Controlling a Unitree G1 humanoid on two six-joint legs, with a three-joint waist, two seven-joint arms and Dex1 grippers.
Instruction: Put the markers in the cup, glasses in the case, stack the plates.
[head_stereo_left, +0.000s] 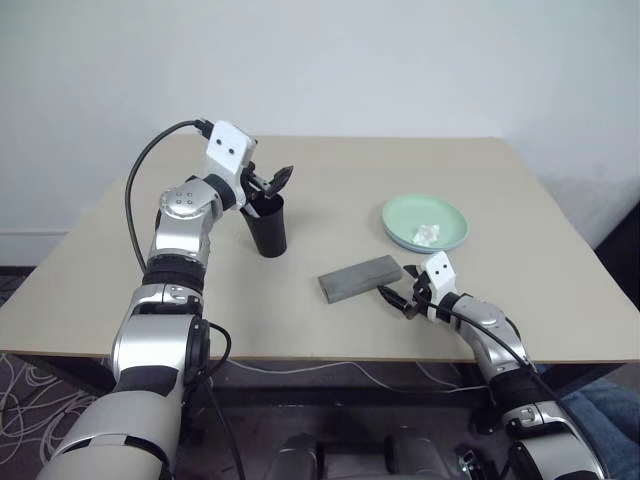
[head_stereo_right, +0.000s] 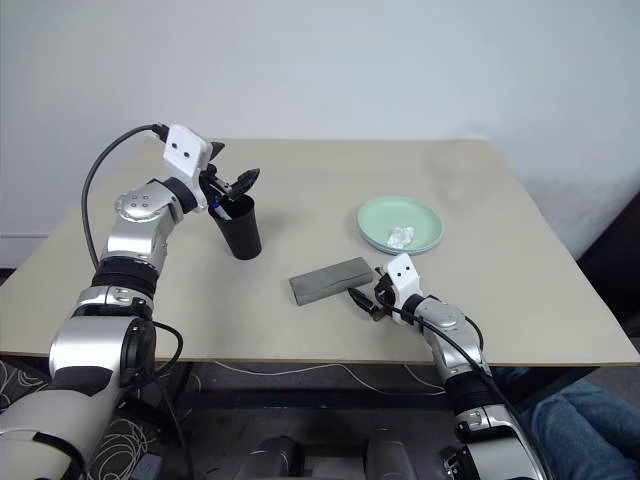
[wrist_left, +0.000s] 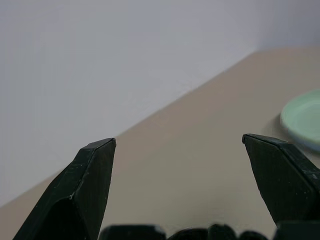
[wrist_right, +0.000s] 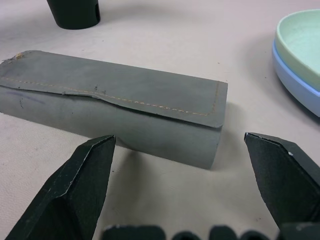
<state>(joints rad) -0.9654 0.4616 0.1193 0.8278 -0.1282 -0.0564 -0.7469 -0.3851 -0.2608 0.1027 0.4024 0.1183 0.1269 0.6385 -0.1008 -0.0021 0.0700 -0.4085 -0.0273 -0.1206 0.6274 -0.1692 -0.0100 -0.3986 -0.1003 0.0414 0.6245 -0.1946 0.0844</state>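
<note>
The black cup (head_stereo_left: 266, 230) stands left of the table's middle. My left gripper (head_stereo_left: 270, 186) hovers open just above its mouth, nothing between its fingers (wrist_left: 95, 175). A white and blue marker end (head_stereo_right: 222, 208) shows at the cup's rim. The grey case (head_stereo_left: 360, 277) lies closed near the front edge. My right gripper (head_stereo_left: 400, 298) stands open just short of the case's right end (wrist_right: 210, 135), touching nothing. The mint green plate (head_stereo_left: 425, 220) sits on the light blue plate (wrist_right: 295, 80) to the right. The glasses are out of view.
A small crumpled white scrap (head_stereo_left: 428, 234) lies in the green plate. The beige table (head_stereo_left: 470, 300) ends close in front of my right arm. A white wall runs behind the table's far edge.
</note>
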